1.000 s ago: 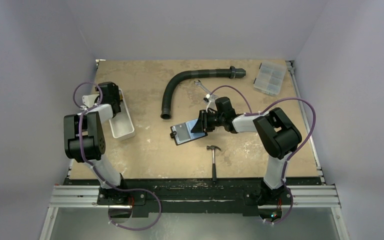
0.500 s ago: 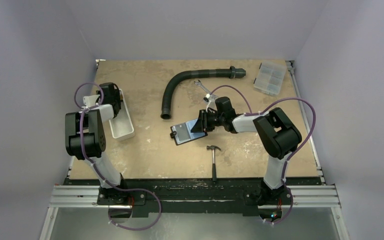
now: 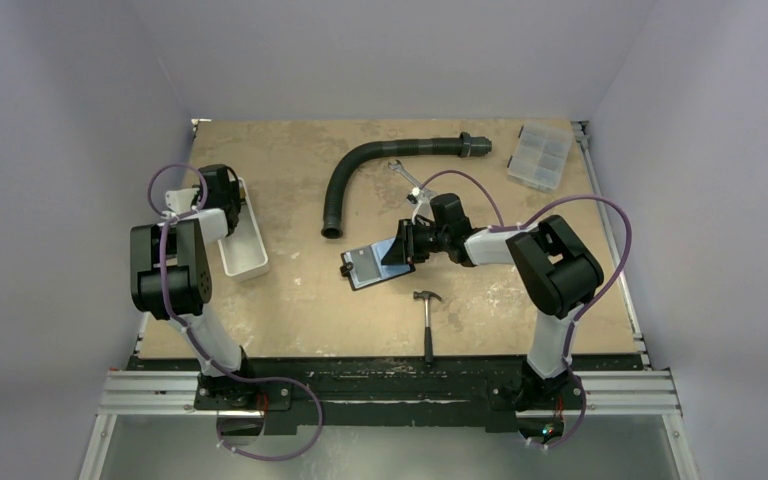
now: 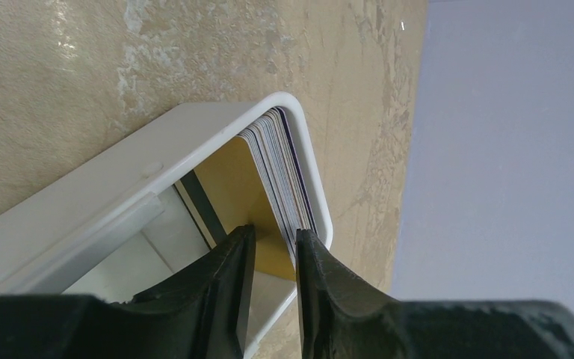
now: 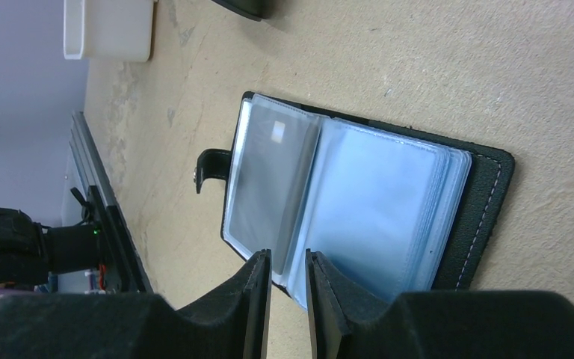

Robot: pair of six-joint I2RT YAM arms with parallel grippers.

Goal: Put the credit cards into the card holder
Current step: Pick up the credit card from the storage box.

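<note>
The credit cards (image 4: 280, 164) stand on edge in a stack at one end of the white tray (image 4: 194, 123), with a gold card (image 4: 232, 179) facing out. My left gripper (image 4: 273, 233) reaches into the tray (image 3: 248, 255). Its jaws stand narrowly apart astride the front cards, and I cannot tell whether they touch. The black card holder (image 5: 359, 194) lies open on the table (image 3: 365, 266), its glossy pockets facing up. My right gripper (image 5: 289, 258) hovers at its near edge, open by a narrow gap with the holder's edge showing between the tips.
A curved black hose (image 3: 360, 170) and a wrench (image 3: 405, 178) lie behind the holder. A hammer (image 3: 427, 315) lies in front of it. A clear compartment box (image 3: 540, 157) sits at the back right. The tray runs along the table's left edge.
My left gripper's jaws have closed in from wide to a narrow gap around the front cards. The left arm shifted slightly; the right arm and the holder have not moved.
</note>
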